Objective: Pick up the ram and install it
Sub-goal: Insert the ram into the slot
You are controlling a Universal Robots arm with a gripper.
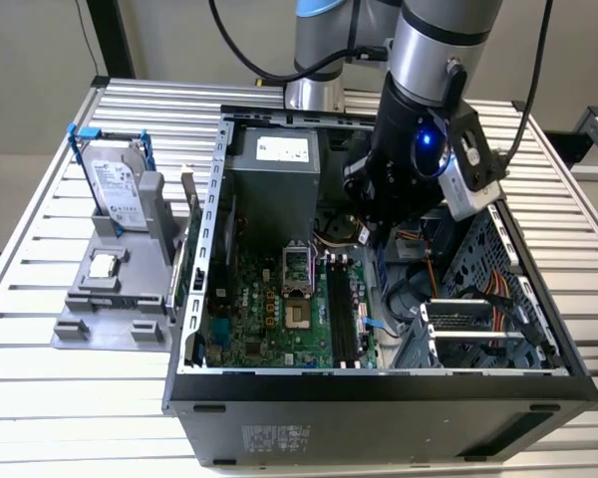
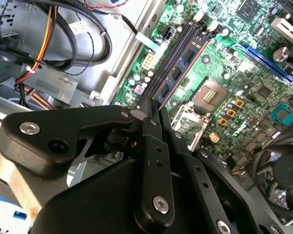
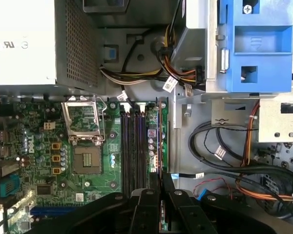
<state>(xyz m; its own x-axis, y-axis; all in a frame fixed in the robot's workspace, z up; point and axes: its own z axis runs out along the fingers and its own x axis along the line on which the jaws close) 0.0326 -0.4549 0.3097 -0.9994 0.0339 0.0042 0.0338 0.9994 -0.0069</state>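
My pincer [image 3: 161, 187] is clamped on the ram [image 3: 159, 141], which is held in the air above the motherboard [image 3: 44, 161].

One ram [image 3: 159, 141] stick, held upright in the pincer [image 3: 160, 187], is counted; beside it, four empty memory slots [image 3: 132, 146] and one bare processor socket [image 3: 86, 160].

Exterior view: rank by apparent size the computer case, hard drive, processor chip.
1. computer case, far the largest.
2. hard drive, standing in the grey holder.
3. processor chip, lying on the same holder, smallest.
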